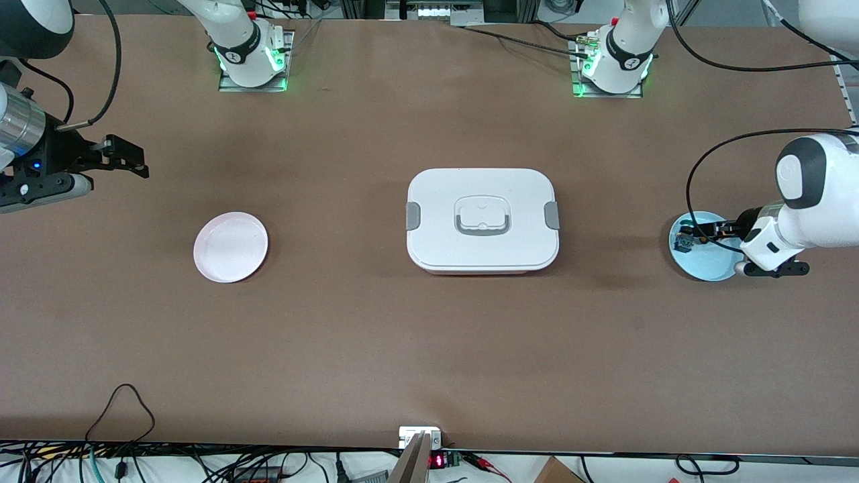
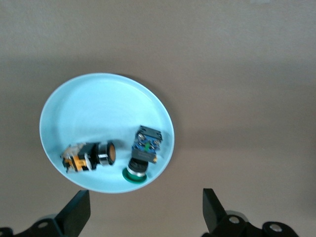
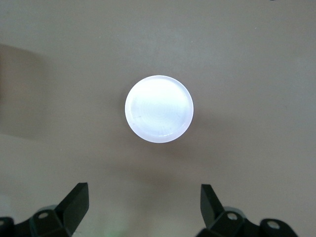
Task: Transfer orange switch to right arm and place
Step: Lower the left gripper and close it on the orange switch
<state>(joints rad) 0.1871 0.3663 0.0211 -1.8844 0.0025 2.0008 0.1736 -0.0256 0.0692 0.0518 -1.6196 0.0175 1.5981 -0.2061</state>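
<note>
Front view hides much of the blue plate [image 1: 698, 268] under the left arm's wrist, so the orange switch cannot be made out there; only a small dark, blue-marked part shows on the plate's rim toward the white lidded box [image 1: 482, 221]. Left wrist view shows the plate whole: the orange switch [image 2: 89, 157] lies on its side on it, just beside a green-capped switch [image 2: 142, 154], the two apart. The left gripper [image 2: 143, 215] hangs over the plate with its fingers spread wide, holding nothing. The right gripper [image 3: 143, 210], cut off at the front view's edge, waits above the table near the pink plate [image 1: 230, 246], fingers likewise apart. The box sits shut between the two plates.
</note>
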